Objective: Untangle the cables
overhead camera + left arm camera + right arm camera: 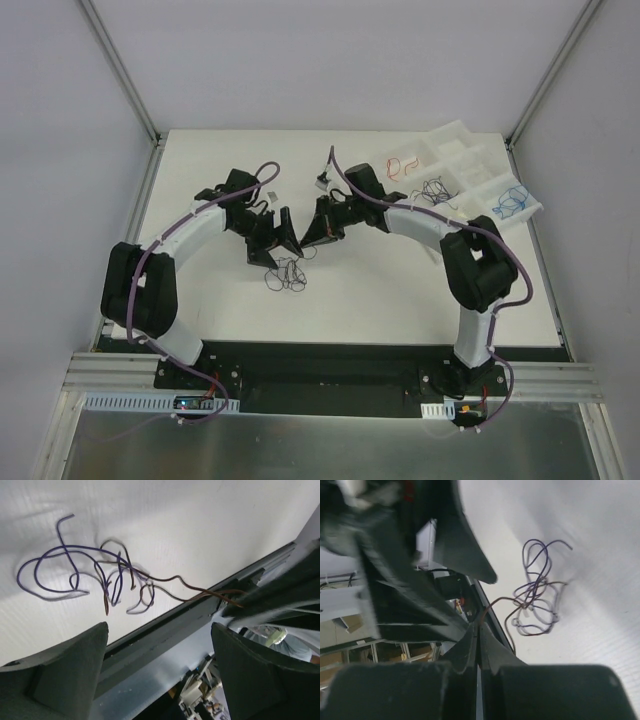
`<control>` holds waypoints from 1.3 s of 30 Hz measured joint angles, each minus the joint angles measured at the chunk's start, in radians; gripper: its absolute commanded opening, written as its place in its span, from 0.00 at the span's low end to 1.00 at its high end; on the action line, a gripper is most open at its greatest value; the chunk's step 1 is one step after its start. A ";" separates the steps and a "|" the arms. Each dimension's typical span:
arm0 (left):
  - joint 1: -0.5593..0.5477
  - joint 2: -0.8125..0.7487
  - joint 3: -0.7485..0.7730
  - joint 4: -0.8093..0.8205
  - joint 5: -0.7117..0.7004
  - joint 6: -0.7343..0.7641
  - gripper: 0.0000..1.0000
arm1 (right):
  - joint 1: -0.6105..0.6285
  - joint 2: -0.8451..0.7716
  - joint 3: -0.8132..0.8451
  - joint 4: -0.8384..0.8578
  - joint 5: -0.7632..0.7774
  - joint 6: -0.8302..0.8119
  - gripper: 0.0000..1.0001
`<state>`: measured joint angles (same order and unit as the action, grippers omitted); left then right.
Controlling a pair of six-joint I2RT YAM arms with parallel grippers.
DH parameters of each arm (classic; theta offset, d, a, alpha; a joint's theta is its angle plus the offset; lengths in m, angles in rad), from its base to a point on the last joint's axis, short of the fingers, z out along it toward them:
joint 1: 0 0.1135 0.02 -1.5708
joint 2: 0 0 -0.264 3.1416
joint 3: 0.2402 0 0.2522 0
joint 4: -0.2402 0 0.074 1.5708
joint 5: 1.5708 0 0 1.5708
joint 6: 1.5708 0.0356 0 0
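Note:
A purple cable (45,555) and a thin brown cable (176,579) lie tangled on the white table (400,290), a small knot (285,275) in the top view. My right gripper (479,625) is shut on one end of the brown cable (495,601), which runs from its tips down to the tangle (535,605). It hovers well above the table (312,238). My left gripper (159,627) is open and empty, close beside the right one and well above the tangle (272,243).
A white compartment tray (470,150) sits at the back right, holding a red cable (400,165), a black cable (435,188) and a blue cable (510,203). The table's black front edge (165,625) runs some way in front of the tangle.

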<state>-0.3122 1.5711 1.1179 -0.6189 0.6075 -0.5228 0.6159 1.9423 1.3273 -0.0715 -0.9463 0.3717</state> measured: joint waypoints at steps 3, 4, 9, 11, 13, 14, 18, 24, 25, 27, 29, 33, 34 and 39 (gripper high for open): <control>-0.003 0.031 -0.002 0.001 0.039 -0.006 0.84 | -0.007 -0.049 0.000 0.057 -0.001 0.060 0.00; -0.006 0.043 -0.003 0.010 0.043 -0.009 0.85 | -0.010 -0.062 0.000 0.072 -0.005 0.082 0.01; -0.007 0.111 -0.006 0.044 0.042 -0.013 0.89 | -0.006 -0.119 0.000 0.135 -0.029 0.190 0.00; -0.007 0.149 -0.006 0.059 0.039 -0.014 0.90 | -0.004 -0.143 0.002 0.150 -0.036 0.222 0.00; -0.007 0.189 -0.002 0.069 0.036 -0.014 0.91 | -0.003 -0.173 0.012 0.155 -0.042 0.257 0.01; -0.007 0.209 0.001 0.074 0.034 -0.014 0.90 | -0.003 -0.183 0.019 0.156 -0.044 0.269 0.00; 0.001 0.285 0.018 0.103 0.024 -0.013 0.86 | -0.004 -0.216 0.116 0.151 -0.054 0.337 0.00; 0.061 0.319 0.004 0.126 0.071 -0.029 0.86 | -0.020 -0.237 0.461 0.117 -0.052 0.416 0.00; 0.071 0.312 -0.008 0.133 0.074 -0.029 0.86 | -0.026 -0.248 0.504 0.118 -0.050 0.425 0.00; 0.091 0.293 -0.037 0.143 0.076 -0.028 0.85 | -0.051 -0.280 0.597 0.119 -0.047 0.446 0.00; 0.113 0.259 -0.074 0.148 0.071 -0.022 0.85 | -0.088 -0.313 0.666 0.123 -0.045 0.468 0.00; 0.127 0.197 -0.117 0.150 0.046 -0.003 0.86 | -0.177 -0.366 0.725 0.140 -0.042 0.503 0.01; 0.129 0.183 -0.125 0.151 0.034 0.002 0.86 | -0.201 -0.375 0.726 0.141 -0.040 0.509 0.00; 0.129 0.096 -0.134 0.150 0.017 0.009 0.88 | -0.312 -0.406 0.617 0.144 -0.032 0.514 0.00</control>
<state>-0.1833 1.6672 0.9844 -0.4690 0.6247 -0.5137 0.3035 1.5360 1.9446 0.0727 -0.9779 0.8856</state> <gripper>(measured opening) 0.867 0.011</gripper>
